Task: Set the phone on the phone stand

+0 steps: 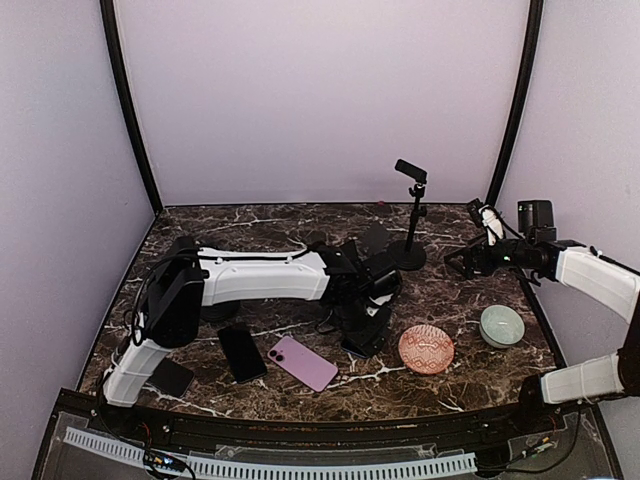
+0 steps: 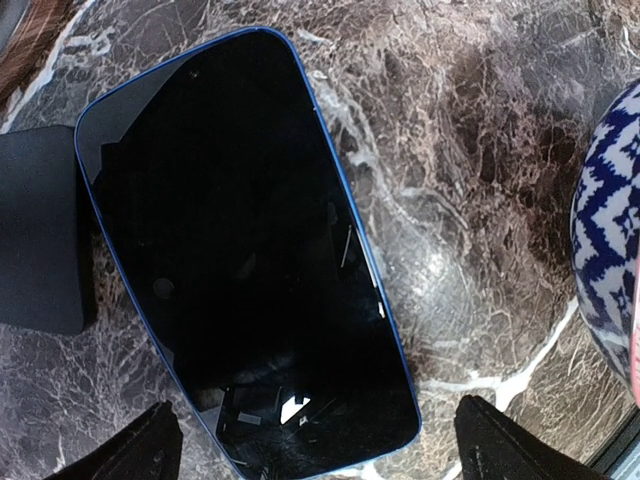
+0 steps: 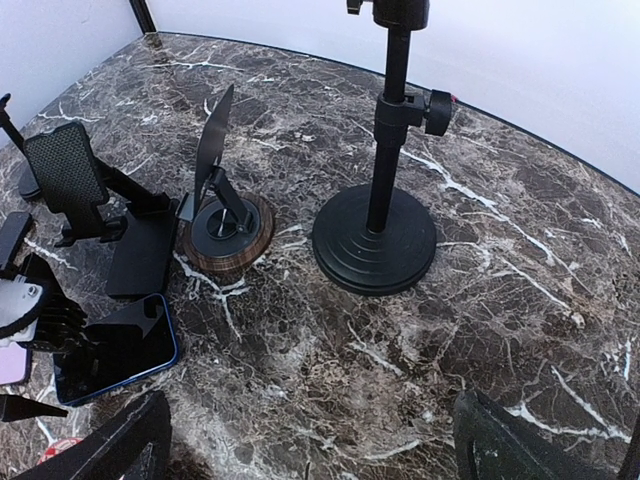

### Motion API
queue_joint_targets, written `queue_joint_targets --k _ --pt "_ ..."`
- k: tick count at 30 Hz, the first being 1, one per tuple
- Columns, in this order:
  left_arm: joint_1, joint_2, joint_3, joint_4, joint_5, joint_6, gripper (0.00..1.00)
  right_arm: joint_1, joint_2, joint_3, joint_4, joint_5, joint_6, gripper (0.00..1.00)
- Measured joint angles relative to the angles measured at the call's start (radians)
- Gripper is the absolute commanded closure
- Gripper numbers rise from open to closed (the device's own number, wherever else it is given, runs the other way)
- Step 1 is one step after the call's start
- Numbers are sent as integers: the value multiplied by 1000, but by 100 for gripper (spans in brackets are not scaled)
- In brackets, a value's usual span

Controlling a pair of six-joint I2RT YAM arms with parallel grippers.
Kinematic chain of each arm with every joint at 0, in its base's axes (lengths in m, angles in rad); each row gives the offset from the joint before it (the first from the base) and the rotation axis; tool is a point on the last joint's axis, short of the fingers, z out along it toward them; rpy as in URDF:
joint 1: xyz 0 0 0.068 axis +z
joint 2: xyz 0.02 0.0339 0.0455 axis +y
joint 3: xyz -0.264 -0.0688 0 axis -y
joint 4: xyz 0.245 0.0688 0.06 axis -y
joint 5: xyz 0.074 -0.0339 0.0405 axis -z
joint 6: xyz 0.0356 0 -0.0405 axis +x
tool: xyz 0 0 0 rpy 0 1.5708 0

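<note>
Through the left wrist camera I see the blue-rimmed phone (image 2: 250, 260) lying flat, screen up, on the marble table (image 2: 480, 180). It is not on any stand. The left gripper (image 2: 315, 440) hangs over the phone's near end with its fingers (image 2: 140, 450) spread wider than the phone, one on each side, gripping nothing. A black slab (image 2: 35, 240) sits just beside the phone's far left edge.

From the right wrist camera, the same phone lies next to the base of the folding phone stand (image 3: 100, 200). A disc-based stand (image 3: 225, 225) and a tall pole stand (image 3: 375, 235) are further along. The right gripper (image 3: 315, 440) is wide open and empty, well apart from the phone.
</note>
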Motion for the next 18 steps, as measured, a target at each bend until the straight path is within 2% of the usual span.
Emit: queue_joint_targets --k 18 --pt "0 89 120 -122 -9 -1 3 7 5 0 -5 15 -5 2"
